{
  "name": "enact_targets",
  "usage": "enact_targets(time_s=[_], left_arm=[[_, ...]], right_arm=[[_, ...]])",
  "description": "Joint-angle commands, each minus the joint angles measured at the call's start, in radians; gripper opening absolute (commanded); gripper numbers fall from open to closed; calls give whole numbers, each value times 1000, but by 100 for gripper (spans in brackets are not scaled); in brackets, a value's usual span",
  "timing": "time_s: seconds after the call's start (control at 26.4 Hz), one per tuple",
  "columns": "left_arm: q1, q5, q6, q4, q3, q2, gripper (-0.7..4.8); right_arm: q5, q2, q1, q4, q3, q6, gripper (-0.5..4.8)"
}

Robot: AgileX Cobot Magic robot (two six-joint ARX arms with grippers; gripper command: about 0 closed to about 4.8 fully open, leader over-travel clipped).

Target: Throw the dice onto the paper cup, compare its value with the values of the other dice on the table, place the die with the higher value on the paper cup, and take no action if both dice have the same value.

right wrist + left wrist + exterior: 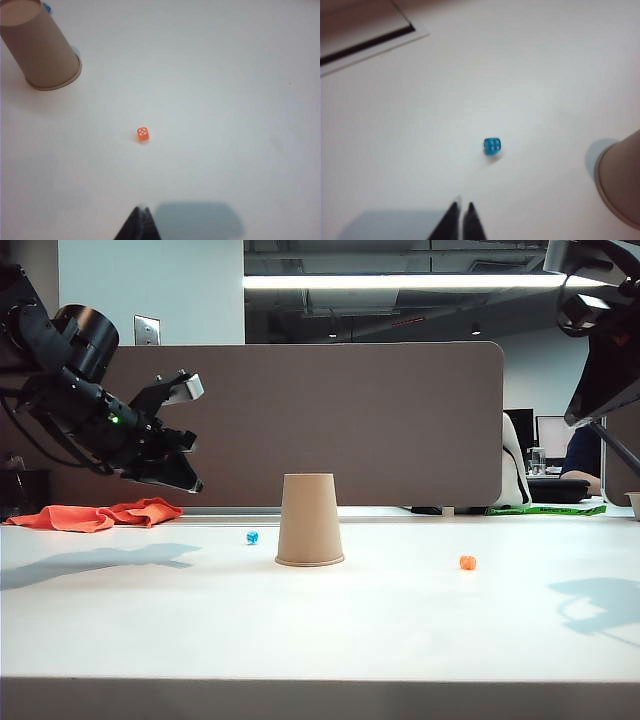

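The tan paper cup [310, 520] stands upside down mid-table, its rim on the surface. The tiny blue dice [252, 537] lies on the table just left of the cup, apart from it. In the left wrist view it [492, 146] shows a face with several pale pips, beside the cup [620, 180]. My left gripper [462, 205] hangs above the table at the left [192, 468], its tips almost together with nothing between them. The orange other dice [467, 562] rests right of the cup. My right gripper [142, 209] is shut and empty, well above that orange die [143, 134] and the cup [42, 50].
An orange cloth [100, 514] lies at the table's far left edge. A brown partition [350, 420] runs behind the table. Part of the right arm [600, 300] shows high at the upper right.
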Motion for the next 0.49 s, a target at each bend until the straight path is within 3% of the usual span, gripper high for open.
enact_targets(time_s=[0.04, 0.49], left_arm=[[0, 28, 71, 5, 1, -9, -6], [0, 72, 124, 5, 1, -8, -5]], right_arm=[[-4, -2, 1, 16, 5, -3, -6], [-4, -2, 1, 16, 5, -3, -6]])
